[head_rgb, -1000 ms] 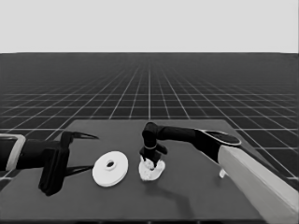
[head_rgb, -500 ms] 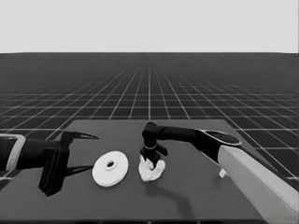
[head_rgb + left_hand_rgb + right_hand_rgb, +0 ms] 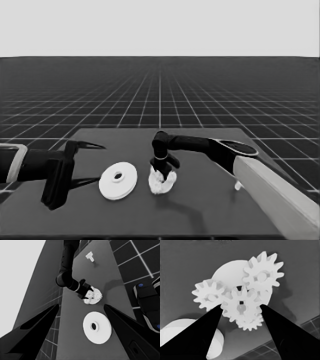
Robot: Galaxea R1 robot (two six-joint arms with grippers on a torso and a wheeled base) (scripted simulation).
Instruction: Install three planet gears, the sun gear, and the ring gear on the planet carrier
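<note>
The planet carrier, the smaller round part (image 3: 159, 187) (image 3: 227, 272), lies at the table's middle. On it sit three planet gears (image 3: 210, 296), and still above them is a centre gear, the sun gear (image 3: 241, 305). My right gripper (image 3: 162, 172) (image 3: 241, 306) stands straight over them. Its fingertips press the centre gear's two sides, so it is shut on that gear. The ring gear, the larger round part (image 3: 118, 180) (image 3: 97, 327), lies flat just left of the stack. My left gripper (image 3: 97, 164) (image 3: 81, 306) waits open at the table's left end and holds nothing.
A thin white piece (image 3: 238, 186) (image 3: 90, 257) lies near the table's right side, beside my right arm's pale forearm (image 3: 275, 195). Dark machinery with blue lights (image 3: 147, 305) shows past the table's edge in the left wrist view.
</note>
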